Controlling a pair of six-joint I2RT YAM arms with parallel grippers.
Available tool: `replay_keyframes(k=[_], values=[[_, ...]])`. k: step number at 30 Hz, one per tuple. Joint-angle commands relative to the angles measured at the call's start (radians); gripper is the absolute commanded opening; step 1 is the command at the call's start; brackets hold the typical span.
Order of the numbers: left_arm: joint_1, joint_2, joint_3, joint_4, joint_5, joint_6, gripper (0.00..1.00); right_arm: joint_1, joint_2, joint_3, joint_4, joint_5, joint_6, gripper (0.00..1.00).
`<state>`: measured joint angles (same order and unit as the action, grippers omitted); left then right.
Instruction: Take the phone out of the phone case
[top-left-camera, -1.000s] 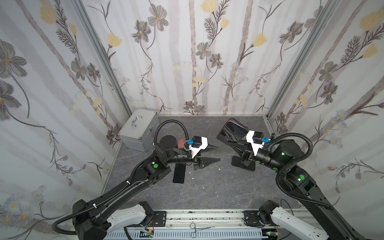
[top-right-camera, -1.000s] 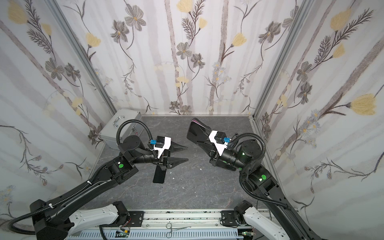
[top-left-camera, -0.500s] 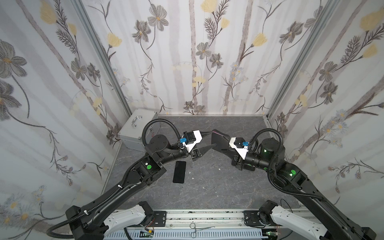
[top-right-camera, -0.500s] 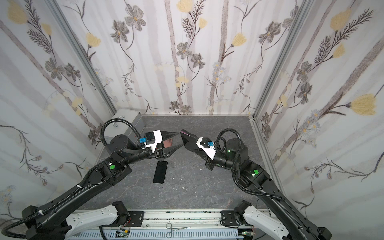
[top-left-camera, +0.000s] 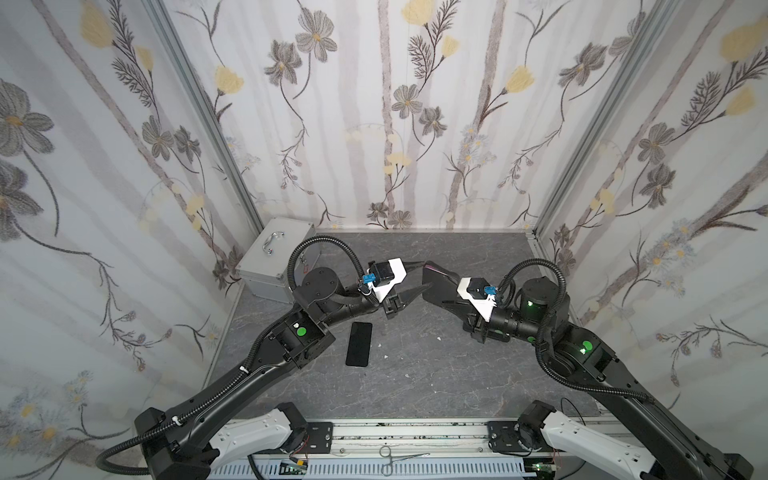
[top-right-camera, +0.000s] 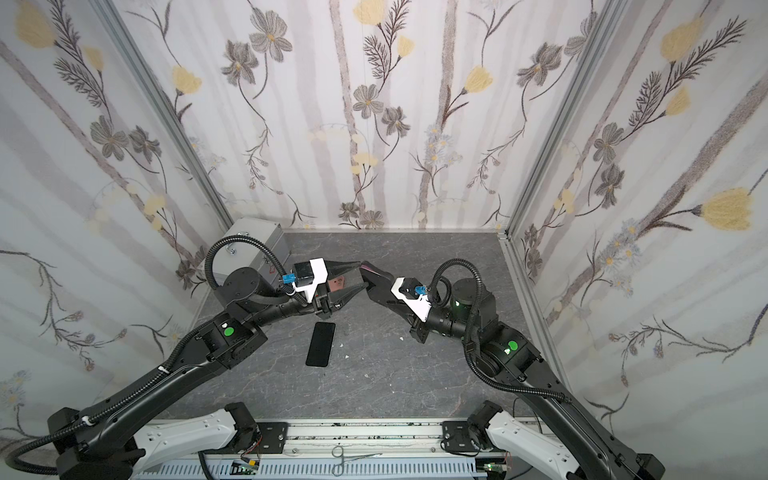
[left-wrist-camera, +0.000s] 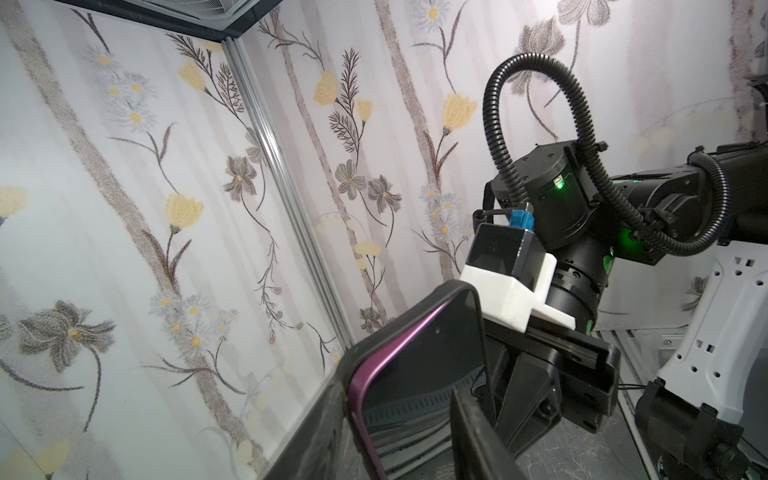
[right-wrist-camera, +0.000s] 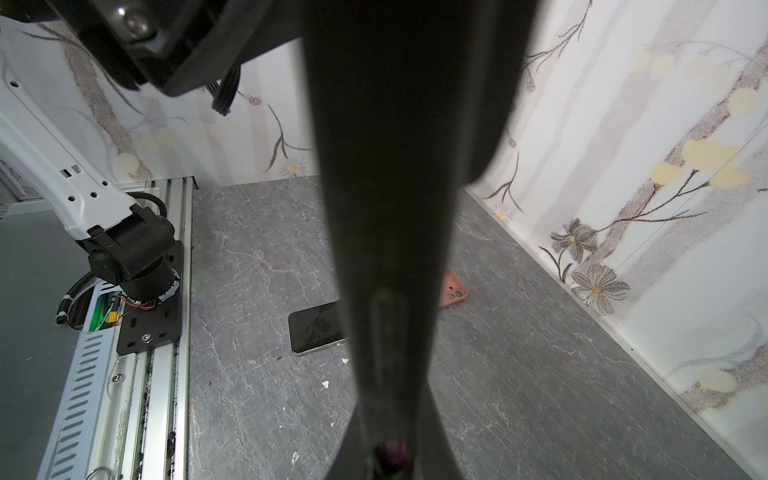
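Note:
A purple-edged phone (left-wrist-camera: 419, 365) sits in a black phone case (left-wrist-camera: 409, 313). It is held in the air over the middle of the table, seen in both top views (top-left-camera: 438, 280) (top-right-camera: 376, 280). My right gripper (top-left-camera: 459, 299) (right-wrist-camera: 386, 453) is shut on its near end. In the right wrist view the case's edge (right-wrist-camera: 390, 208) fills the middle. My left gripper (top-left-camera: 424, 274) (top-right-camera: 361, 275) (left-wrist-camera: 399, 436) is open and straddles the phone's far end. One of its fingers (left-wrist-camera: 326, 419) lies behind the case and its other finger (left-wrist-camera: 471, 440) stands in front of the screen.
A bare black phone (top-left-camera: 359, 344) (right-wrist-camera: 316, 326) lies flat on the grey table under the left arm. A pink case (top-right-camera: 336, 284) (right-wrist-camera: 453, 289) lies behind it. A metal box (top-left-camera: 276, 257) stands at the back left corner. Forceps (top-left-camera: 399, 459) rest on the front rail.
The right gripper carried the cased phone leftward and lower toward the middle. The left gripper rose from above the bare phone to meet it and now straddles its end, jaws slightly narrower.

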<state>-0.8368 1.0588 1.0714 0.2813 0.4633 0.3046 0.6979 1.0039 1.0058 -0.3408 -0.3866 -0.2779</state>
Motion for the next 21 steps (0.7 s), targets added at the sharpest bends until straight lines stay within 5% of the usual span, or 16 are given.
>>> replay_keyframes(k=[1, 11, 21], values=[[-0.001, 0.016, 0.009, 0.015, 0.085, -0.015, 0.43, 0.010, 0.008, 0.016, 0.047, -0.048, -0.027, 0.00], [-0.002, 0.053, -0.018, 0.015, 0.180, -0.054, 0.38, 0.017, 0.005, 0.041, 0.059, -0.066, -0.018, 0.00], [-0.002, 0.092, -0.024, 0.013, 0.350, -0.113, 0.39, 0.017, 0.056, 0.083, 0.069, 0.054, 0.077, 0.00]])
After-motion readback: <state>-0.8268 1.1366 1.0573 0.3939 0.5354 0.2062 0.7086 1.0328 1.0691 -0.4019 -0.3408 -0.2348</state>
